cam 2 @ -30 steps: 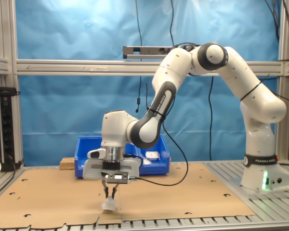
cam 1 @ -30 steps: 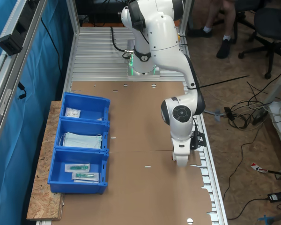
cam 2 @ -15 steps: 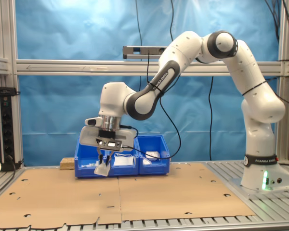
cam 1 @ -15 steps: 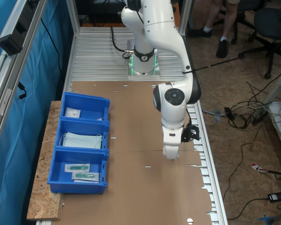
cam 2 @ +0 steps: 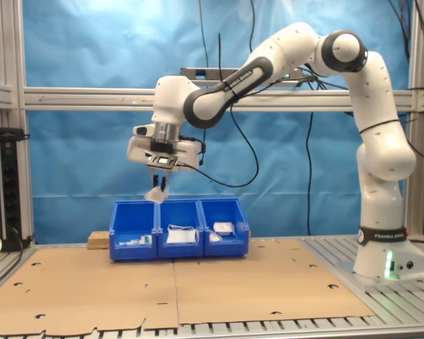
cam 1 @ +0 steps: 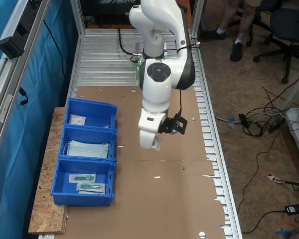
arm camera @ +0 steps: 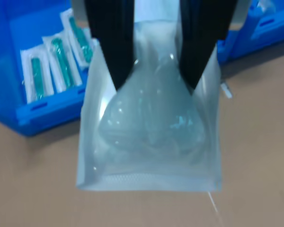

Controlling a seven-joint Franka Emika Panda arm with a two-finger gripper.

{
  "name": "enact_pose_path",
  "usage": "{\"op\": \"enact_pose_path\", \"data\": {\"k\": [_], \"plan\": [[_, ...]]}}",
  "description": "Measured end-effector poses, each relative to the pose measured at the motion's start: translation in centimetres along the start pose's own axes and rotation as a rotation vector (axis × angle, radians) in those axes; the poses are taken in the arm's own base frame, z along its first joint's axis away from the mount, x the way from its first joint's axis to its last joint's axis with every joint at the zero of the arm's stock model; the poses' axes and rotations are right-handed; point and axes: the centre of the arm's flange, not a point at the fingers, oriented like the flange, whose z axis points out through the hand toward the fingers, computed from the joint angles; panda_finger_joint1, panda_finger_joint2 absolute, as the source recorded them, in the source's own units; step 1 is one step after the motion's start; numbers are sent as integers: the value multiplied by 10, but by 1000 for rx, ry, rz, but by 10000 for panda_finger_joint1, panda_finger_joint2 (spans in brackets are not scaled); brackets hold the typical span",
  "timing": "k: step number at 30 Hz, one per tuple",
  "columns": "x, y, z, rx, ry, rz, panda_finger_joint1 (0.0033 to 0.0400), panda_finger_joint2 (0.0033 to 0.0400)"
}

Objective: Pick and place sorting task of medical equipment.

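Gripper fingers clamp the clear packet — high above the table beside the blue bins.

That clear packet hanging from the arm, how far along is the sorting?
Partway. The bins already hold sorted items. The end effector holds the packet in the air above the table. Still left: dropping it into a bin, likely the one holding a similar small packet.
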Motion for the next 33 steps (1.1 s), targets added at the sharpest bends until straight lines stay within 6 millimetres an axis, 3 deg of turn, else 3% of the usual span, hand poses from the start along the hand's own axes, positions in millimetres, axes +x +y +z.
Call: {"op": "enact_pose_path", "data": {"k": [7, 18, 25, 33], "plan": [[-45, 50, -28, -6, -66, 174, 64, 64], [-117, 107, -31, 20, -209, 493, 64, 64], [-159, 127, -23, 44, -314, 685, 64, 64], [-203, 131, -4, 73, -443, 873, 64, 64]]}}
